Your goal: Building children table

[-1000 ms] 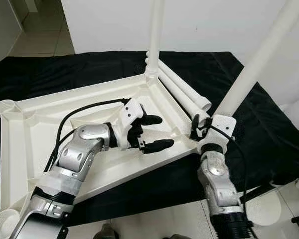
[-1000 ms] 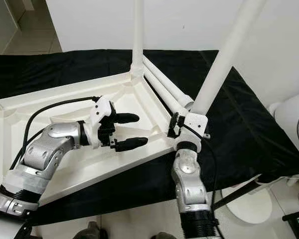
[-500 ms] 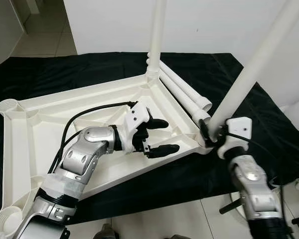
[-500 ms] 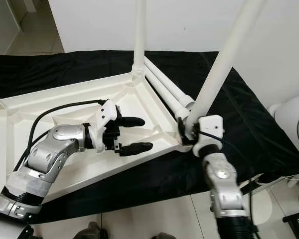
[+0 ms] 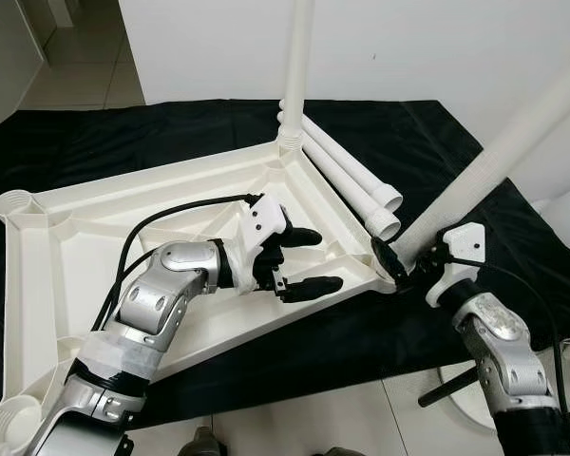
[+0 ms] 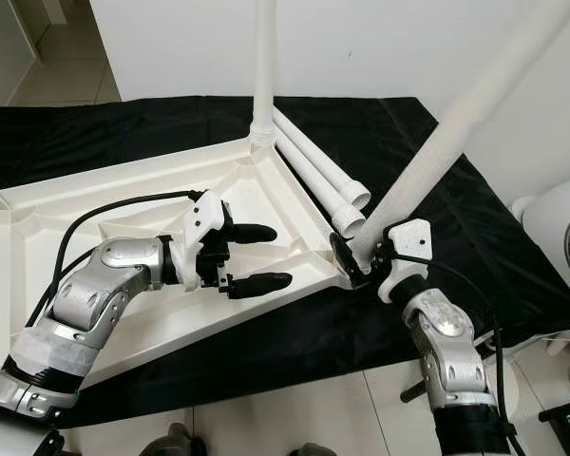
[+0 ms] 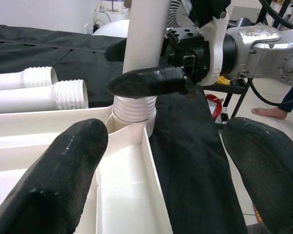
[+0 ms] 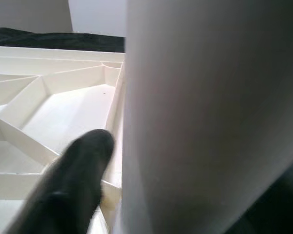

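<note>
Tabletop (image 5: pixel 95 237), white moulded plastic, is laid upside down on a black cloth (image 5: pixel 171 133); its underside is seen as a shallow tray crossed by raised ribs, with round threaded sockets at the corners. One white leg (image 5: pixel 297 66) stands upright in the far corner socket. Two loose legs (image 5: pixel 347 180) are laid side by side on the cloth just beside the tabletop's right edge, their ridged threaded ends towards the near corner.

A fourth leg (image 5: pixel 513 142) is seated by its threaded end in the near right corner socket (image 7: pixel 133 109) and is tilted away to the robot's right. It is clamped just above the socket by the right gripper (image 5: pixel 406 264), one black finger on each side of the tube. In the right wrist view the tube is seen close and blurred beside one finger (image 8: pixel 71 183).

The left gripper (image 5: pixel 304 259) is held over the ribbed underside, pointed at that corner, its fingers spread apart and nothing between them.
</note>
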You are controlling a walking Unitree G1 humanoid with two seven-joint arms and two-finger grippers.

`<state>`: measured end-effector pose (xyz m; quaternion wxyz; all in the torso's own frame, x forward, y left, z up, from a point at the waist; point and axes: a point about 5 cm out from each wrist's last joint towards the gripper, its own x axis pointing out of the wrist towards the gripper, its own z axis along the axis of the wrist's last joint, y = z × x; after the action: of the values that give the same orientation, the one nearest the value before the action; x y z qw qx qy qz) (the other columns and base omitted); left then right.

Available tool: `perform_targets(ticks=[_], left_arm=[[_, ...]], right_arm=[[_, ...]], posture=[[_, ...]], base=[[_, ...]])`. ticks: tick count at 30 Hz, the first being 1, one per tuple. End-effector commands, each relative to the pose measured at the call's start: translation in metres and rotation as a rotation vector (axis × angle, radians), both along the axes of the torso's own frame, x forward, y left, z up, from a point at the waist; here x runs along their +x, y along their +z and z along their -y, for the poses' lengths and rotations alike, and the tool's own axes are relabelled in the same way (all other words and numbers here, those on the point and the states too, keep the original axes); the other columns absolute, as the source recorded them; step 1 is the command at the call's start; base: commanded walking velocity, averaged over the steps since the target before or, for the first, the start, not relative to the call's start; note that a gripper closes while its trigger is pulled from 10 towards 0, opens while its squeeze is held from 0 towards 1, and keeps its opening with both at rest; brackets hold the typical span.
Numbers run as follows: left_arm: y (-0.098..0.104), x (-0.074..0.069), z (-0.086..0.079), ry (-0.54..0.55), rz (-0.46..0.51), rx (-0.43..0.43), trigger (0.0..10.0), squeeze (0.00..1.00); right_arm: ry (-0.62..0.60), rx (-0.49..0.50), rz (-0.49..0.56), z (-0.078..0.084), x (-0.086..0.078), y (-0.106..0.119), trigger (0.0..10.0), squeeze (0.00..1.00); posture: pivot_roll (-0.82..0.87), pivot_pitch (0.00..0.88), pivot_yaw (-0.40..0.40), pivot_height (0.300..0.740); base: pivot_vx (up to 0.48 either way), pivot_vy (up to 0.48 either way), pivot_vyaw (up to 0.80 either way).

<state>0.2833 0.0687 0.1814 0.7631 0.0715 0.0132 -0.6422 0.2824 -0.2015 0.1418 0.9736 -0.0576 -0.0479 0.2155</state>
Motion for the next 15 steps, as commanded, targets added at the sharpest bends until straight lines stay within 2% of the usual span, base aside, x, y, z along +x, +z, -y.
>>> perform_targets(ticks=[1,15], left_arm=[[0.000,0.000,0.002,0.010,-0.004,0.009,10.0,0.00],[0.001,0.002,0.002,0.015,-0.001,0.010,10.0,0.00]], right_arm=[[0.017,0.009,-0.021,0.007,0.007,-0.003,0.0,0.00],[0.086,0.021,-0.097,0.007,0.017,-0.011,0.0,0.00]], posture=[[0.00,0.030,-0.001,0.740],[0.01,0.029,-0.002,0.740]], base=[[0.000,0.000,0.00],[0.000,0.000,0.00]])
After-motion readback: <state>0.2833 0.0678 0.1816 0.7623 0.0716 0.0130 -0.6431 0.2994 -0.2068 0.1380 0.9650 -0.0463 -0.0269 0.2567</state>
